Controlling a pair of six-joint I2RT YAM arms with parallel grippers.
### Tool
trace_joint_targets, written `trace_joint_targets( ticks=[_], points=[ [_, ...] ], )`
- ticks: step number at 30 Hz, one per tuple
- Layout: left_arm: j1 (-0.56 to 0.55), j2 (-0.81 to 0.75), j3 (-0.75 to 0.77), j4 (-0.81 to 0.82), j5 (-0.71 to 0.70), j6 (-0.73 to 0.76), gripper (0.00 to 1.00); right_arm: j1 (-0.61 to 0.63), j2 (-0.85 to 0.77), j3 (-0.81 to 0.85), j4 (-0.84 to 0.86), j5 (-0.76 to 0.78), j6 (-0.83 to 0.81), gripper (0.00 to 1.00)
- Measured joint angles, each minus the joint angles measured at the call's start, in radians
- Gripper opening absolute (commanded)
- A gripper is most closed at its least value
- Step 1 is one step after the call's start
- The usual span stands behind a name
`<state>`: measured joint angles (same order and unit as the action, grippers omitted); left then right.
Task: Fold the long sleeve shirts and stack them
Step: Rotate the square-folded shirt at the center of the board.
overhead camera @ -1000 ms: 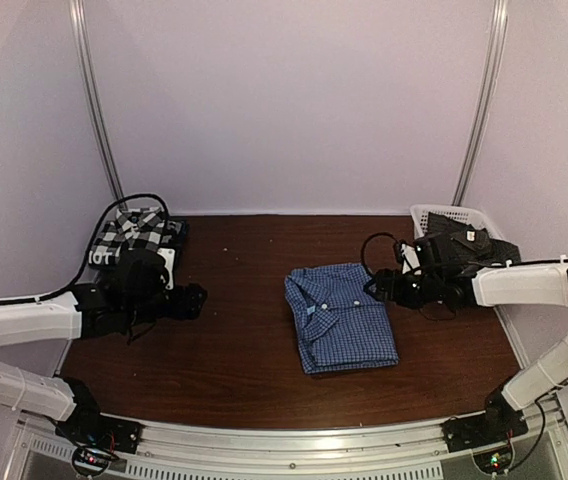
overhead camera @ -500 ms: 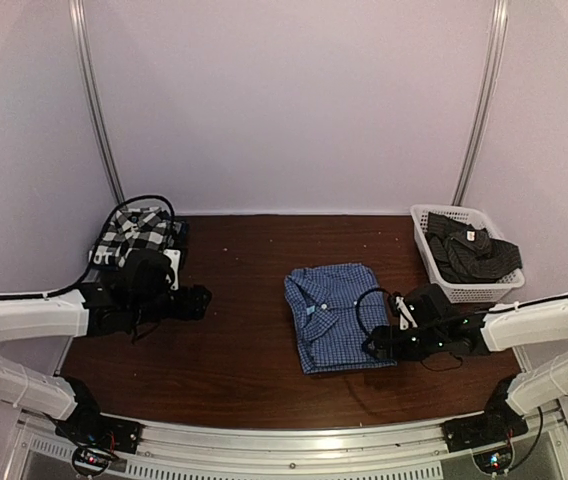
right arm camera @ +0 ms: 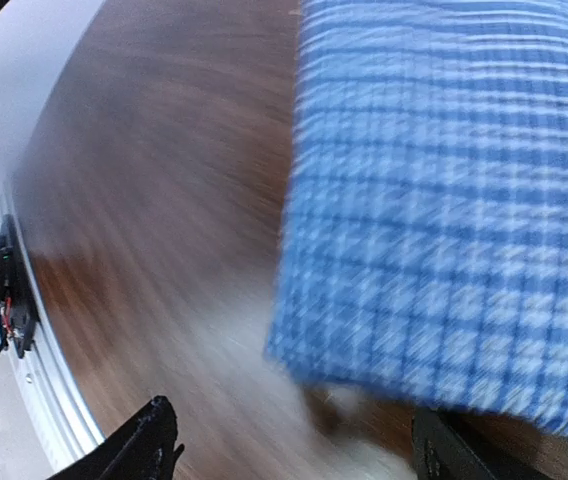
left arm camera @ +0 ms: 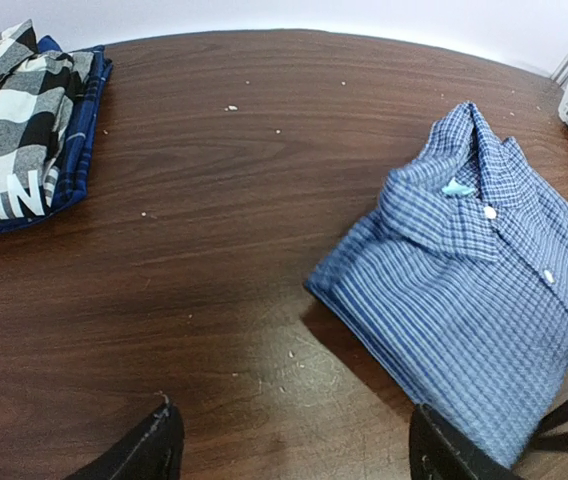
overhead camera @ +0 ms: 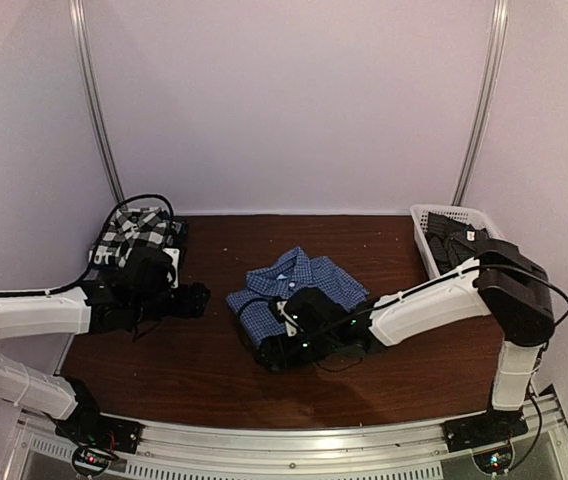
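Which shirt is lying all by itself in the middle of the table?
The blue fine-check collared button-up shirt. It lies folded alone in the middle; the black-and-white plaid shirt sits on a navy checked shirt at the back left corner.

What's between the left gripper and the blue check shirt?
Only bare tabletop with a few pale specks. The top view shows the gap between the left gripper and the blue check shirt; the left wrist view shows it bare.
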<state>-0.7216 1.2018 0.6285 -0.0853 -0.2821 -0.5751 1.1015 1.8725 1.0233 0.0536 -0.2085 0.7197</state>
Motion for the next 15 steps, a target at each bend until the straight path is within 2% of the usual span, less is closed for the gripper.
trace_joint_targets(
  ticks=[3,5,9,15],
  points=[
    [0.01,-0.016,0.0,-0.013,-0.009,-0.011,0.79,0.061,0.147,0.224,-0.029,-0.026,-0.067,0.84],
    [0.014,-0.032,0.0,-0.022,-0.013,-0.019,0.82,0.089,0.16,0.272,-0.056,-0.032,-0.107,0.85],
    [0.014,-0.051,-0.006,-0.019,-0.014,-0.027,0.9,0.08,0.066,0.218,-0.13,-0.012,-0.154,0.86],
    [0.016,-0.016,-0.015,0.005,0.013,-0.035,0.91,-0.092,-0.192,0.068,-0.202,0.062,-0.19,0.88]
  ],
)
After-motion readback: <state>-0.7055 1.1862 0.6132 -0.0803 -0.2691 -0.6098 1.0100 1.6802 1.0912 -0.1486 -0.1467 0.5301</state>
